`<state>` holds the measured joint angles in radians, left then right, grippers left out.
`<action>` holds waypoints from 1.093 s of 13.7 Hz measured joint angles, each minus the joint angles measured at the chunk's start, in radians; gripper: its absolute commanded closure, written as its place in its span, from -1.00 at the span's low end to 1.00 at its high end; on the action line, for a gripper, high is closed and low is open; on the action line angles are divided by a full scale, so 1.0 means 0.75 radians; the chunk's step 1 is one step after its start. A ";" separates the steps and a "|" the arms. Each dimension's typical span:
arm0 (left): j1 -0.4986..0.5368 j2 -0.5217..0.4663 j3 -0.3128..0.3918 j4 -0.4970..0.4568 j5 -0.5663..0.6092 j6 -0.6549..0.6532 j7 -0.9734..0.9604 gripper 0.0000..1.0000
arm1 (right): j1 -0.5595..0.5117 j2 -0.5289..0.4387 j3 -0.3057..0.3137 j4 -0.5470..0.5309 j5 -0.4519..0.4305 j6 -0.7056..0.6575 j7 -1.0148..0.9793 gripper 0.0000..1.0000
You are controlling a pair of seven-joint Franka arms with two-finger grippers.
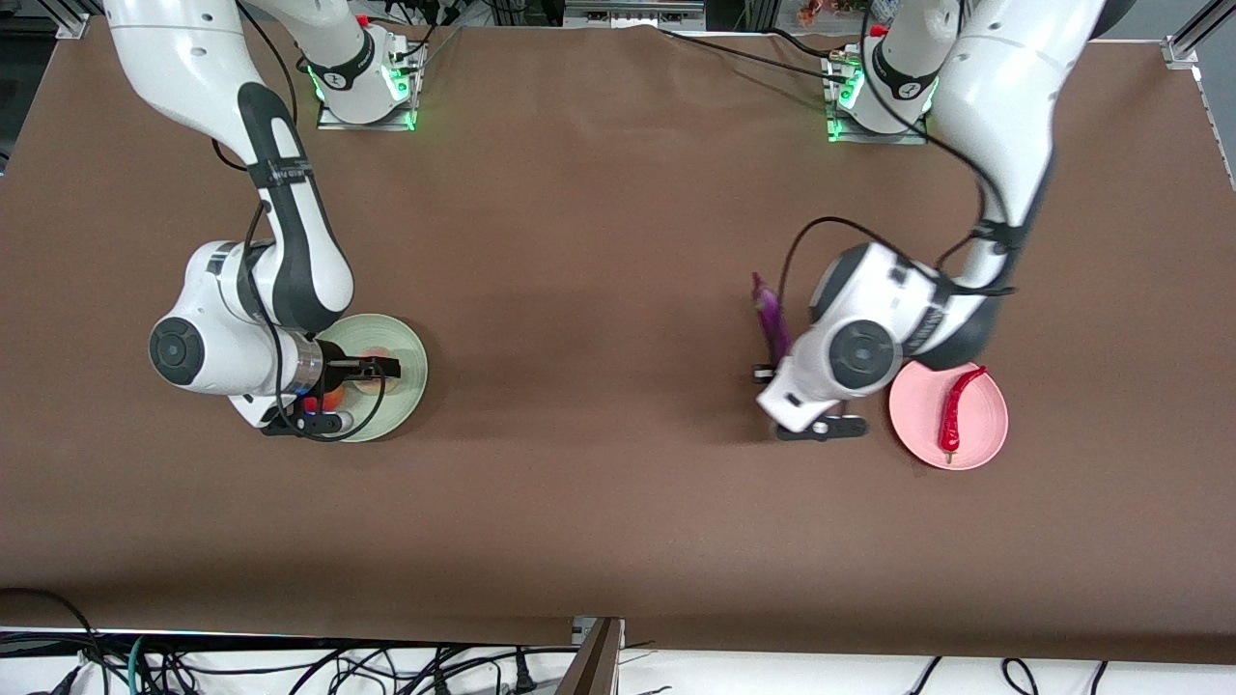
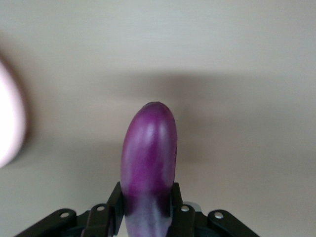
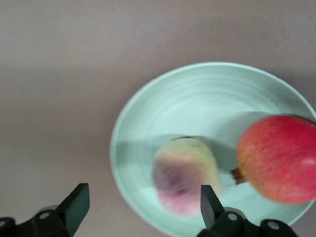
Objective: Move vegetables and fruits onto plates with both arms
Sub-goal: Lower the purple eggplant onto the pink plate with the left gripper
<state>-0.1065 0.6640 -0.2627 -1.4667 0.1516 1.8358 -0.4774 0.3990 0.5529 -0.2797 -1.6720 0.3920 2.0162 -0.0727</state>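
Note:
My left gripper is shut on the glossy purple eggplant near one end, over bare table beside the pink plate. In the left wrist view the eggplant sticks out from between the fingers, with the pink plate's rim at the edge. The red chili pepper lies on the pink plate. My right gripper is open and empty over the green plate. In the right wrist view the peach and red pomegranate lie on the green plate under the open gripper.
Brown cloth covers the table. The arm bases stand along the edge farthest from the front camera. Cables hang below the table's near edge.

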 measured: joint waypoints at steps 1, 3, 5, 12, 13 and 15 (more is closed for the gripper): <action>0.048 -0.006 0.030 0.000 0.045 -0.041 0.095 0.89 | 0.012 -0.029 0.000 0.027 -0.012 -0.034 0.062 -0.98; 0.162 0.009 0.071 -0.007 0.120 -0.062 0.334 0.87 | 0.039 -0.132 0.000 0.068 -0.100 -0.126 0.191 -0.98; 0.294 0.051 0.081 -0.011 0.136 -0.051 0.536 0.12 | 0.055 -0.300 0.001 0.079 -0.210 -0.281 0.246 -0.99; 0.330 0.098 0.061 -0.006 0.137 0.009 0.627 -1.00 | 0.048 -0.707 -0.008 0.037 -0.413 -0.575 0.249 -0.99; 0.328 0.097 0.060 -0.004 0.137 0.009 0.627 -1.00 | 0.045 -0.704 -0.008 0.028 -0.432 -0.573 0.239 -0.99; 0.328 0.085 0.060 0.004 0.137 0.011 0.627 -1.00 | -0.018 -0.690 0.031 0.015 -0.442 -0.569 0.211 -0.99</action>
<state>0.1392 0.7281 -0.2175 -1.4640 0.2544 1.8437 -0.0074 0.3856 0.0356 -0.2564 -1.6606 0.0602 1.5891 0.0854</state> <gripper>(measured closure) 0.000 0.004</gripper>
